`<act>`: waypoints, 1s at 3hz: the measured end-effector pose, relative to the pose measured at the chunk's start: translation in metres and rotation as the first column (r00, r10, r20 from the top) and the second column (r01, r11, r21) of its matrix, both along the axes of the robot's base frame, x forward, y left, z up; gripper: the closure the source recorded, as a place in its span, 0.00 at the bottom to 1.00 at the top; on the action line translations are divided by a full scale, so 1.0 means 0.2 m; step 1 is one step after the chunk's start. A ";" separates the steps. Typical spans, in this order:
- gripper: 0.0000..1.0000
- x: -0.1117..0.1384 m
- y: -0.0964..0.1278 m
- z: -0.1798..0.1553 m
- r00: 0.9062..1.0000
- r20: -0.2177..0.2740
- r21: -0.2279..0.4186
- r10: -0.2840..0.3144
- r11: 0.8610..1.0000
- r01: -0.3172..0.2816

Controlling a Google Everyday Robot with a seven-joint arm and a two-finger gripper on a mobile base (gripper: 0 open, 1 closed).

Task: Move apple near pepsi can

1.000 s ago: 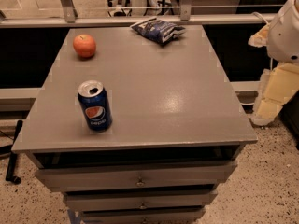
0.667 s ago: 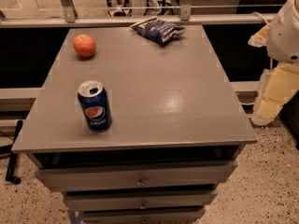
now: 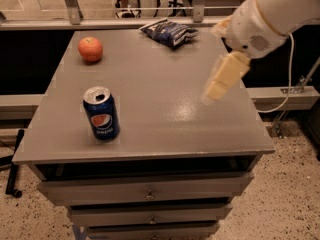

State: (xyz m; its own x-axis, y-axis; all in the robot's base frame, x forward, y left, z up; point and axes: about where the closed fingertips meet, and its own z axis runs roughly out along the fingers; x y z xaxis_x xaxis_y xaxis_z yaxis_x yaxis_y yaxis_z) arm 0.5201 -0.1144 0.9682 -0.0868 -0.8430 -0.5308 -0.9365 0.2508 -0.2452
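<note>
The orange-red apple (image 3: 90,49) sits on the grey table top (image 3: 160,109) at the far left. The dark blue Pepsi can (image 3: 101,113) stands upright near the front left, well in front of the apple. My gripper (image 3: 220,81) hangs from the white arm (image 3: 265,16) above the right part of the table. It is far to the right of both apple and can and holds nothing.
A blue-and-white snack bag (image 3: 169,32) lies at the back middle of the table. Drawers (image 3: 145,191) sit below the table's front edge. A railing and glass run behind the table. A cable (image 3: 287,91) hangs at the right.
The arm and gripper have swung in from the right edge to over the table's right side. The apple, can and bag have not moved.
</note>
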 end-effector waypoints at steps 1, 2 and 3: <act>0.00 0.19 0.21 0.02 1.000 0.024 0.148 0.016 0.989 -0.020; 0.00 0.19 0.21 0.02 1.000 0.024 0.148 0.017 0.989 -0.020; 0.00 0.31 0.26 0.02 0.997 0.077 0.195 0.002 0.981 -0.017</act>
